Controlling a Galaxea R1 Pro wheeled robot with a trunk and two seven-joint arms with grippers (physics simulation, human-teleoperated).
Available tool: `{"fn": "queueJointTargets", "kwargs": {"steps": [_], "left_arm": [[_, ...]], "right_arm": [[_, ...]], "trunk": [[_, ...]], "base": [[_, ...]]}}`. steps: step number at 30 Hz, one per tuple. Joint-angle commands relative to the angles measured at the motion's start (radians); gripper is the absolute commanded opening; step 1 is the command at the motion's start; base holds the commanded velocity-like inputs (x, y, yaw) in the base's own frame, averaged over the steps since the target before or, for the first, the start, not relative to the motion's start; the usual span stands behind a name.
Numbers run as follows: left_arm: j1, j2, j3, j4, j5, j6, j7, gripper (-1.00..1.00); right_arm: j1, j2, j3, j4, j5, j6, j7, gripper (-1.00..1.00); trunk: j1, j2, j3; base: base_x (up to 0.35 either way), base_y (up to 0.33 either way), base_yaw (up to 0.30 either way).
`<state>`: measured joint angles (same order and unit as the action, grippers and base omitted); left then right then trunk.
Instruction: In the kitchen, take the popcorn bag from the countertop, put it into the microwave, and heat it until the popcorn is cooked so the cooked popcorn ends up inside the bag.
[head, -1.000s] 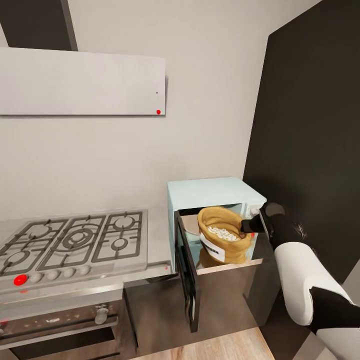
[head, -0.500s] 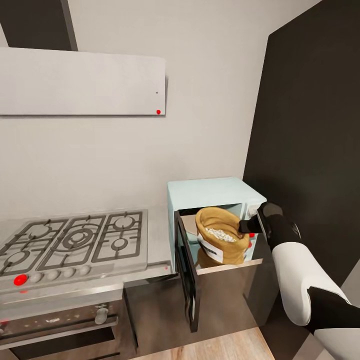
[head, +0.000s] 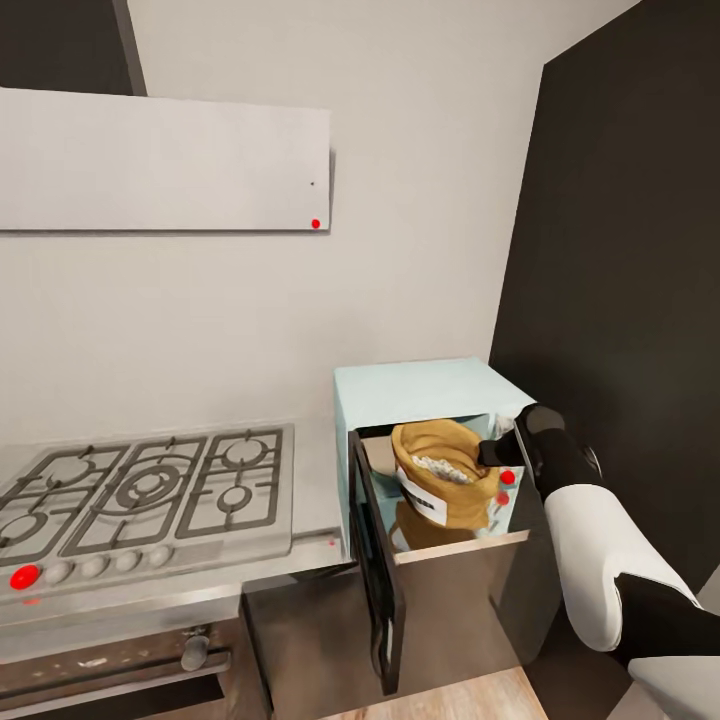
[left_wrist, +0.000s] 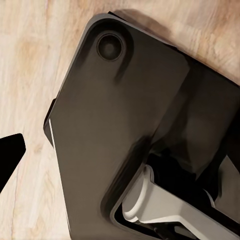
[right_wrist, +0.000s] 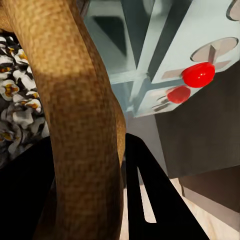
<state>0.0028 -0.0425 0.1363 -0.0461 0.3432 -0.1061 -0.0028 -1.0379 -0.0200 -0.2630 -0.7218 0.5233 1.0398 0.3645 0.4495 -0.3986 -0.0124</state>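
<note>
Glossy white right forearm (head: 600, 550), black wrist, black tool (head: 497, 452); dark base plate (left_wrist: 120, 125).

Three cameras: head high, wrists close in.
My head view looks down at the microwave (head: 420, 395); my right wrist, very near, shares its popcorn bag (right_wrist: 75, 100); my left wrist faces the wooden floor (left_wrist: 25, 75).

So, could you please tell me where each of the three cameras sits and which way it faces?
Head view: from the robot's head, looking forward and down at the microwave with its door open; the right arm reaches the popcorn bag.
Left wrist view: on the left arm, facing down at wooden floor and the robot's dark base.
Right wrist view: at the right hand, whose fingers straddle the bag's rim.
Head and right wrist views share bag and microwave.
</note>
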Motion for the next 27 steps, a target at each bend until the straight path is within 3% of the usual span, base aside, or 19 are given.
{"fn": "queueJointTargets", "kwargs": {"steps": [1,5,20,27], "left_arm": [[0.000,0.000,0.008,-0.001,-0.001,-0.001,0.000,1.00],[0.000,0.000,0.007,0.000,-0.001,0.001,-0.001,1.00],[0.000,0.000,0.006,-0.001,-0.001,0.000,-0.002,1.00],[0.000,0.000,0.008,-0.001,-0.001,0.000,0.000,1.00]], "right_arm": [[-0.001,0.001,-0.002,-0.001,0.013,0.002,0.010,-1.00],[-0.001,0.003,-0.002,0.001,0.014,0.002,0.010,-1.00],[-0.001,0.003,-0.001,0.002,0.015,0.000,0.010,-1.00],[-0.001,0.003,0.000,0.002,0.014,0.000,0.010,-1.00]], "trunk": [[0.001,-0.001,-0.001],[0.001,-0.001,-0.001],[0.001,-0.001,-0.001],[0.001,-0.001,-0.001]], "base": [[0.005,0.000,0.000],[0.062,0.000,0.000],[0.259,0.000,0.000],[0.040,0.003,0.000]]}}
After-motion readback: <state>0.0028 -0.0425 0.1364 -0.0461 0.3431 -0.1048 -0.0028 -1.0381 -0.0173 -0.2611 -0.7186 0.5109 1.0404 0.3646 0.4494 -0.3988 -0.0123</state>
